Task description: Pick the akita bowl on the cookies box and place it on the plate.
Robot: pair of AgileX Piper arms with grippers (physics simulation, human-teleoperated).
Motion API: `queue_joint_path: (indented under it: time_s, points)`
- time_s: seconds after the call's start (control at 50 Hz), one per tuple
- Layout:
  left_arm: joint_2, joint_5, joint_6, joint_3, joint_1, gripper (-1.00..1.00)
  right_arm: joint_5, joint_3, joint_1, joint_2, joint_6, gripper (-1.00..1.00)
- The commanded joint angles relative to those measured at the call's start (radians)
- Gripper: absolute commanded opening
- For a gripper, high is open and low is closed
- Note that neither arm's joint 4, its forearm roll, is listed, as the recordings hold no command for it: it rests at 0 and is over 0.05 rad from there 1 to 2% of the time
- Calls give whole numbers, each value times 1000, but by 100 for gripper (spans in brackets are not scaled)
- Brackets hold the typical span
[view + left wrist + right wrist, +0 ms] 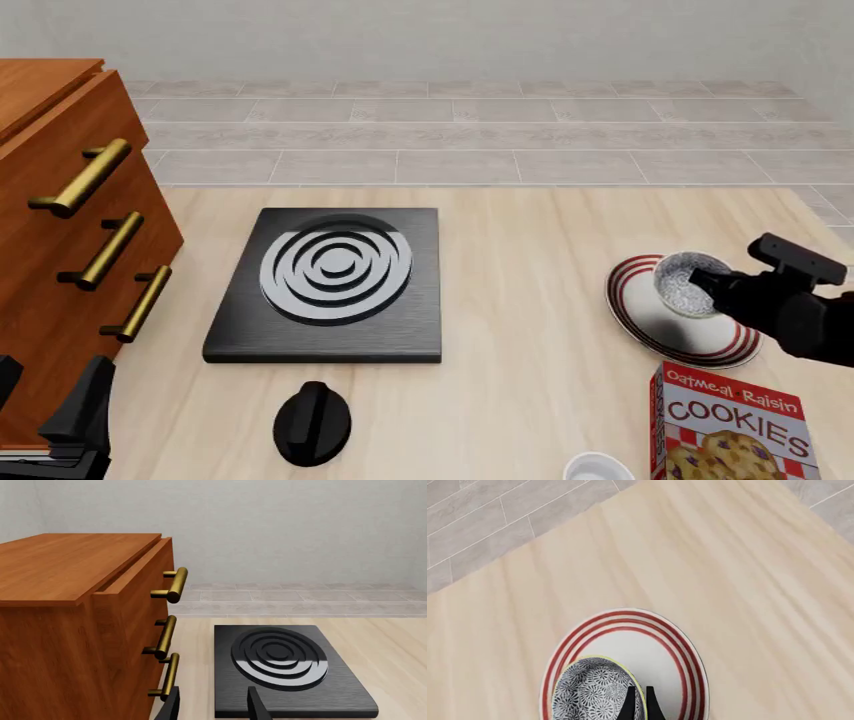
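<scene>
While the right gripper [638,702] pinches the akita bowl [689,283] rim, jaws nearly closed, bowl hangs directly over the plate [638,325]; release needs only straight descent. Left gripper [212,705] open, empty, far off.

Akita bowl [690,284] over plate [641,320], behind cookies box [727,425].

speckled akita bowl [690,283] over red-ringed white plate [638,322], rim pinched; red cookies box [725,422] nearer, lying flat.
</scene>
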Motion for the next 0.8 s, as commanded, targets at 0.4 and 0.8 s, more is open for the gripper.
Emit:
queue_joint_path:
  time_s: [0.4, 0.8]
  points:
    - [0, 0, 0, 0, 0, 100, -38, 0, -1, 53, -5, -100]
    - [0, 0, 0, 0, 0, 100, -52, 3, 2, 69, 0, -100]
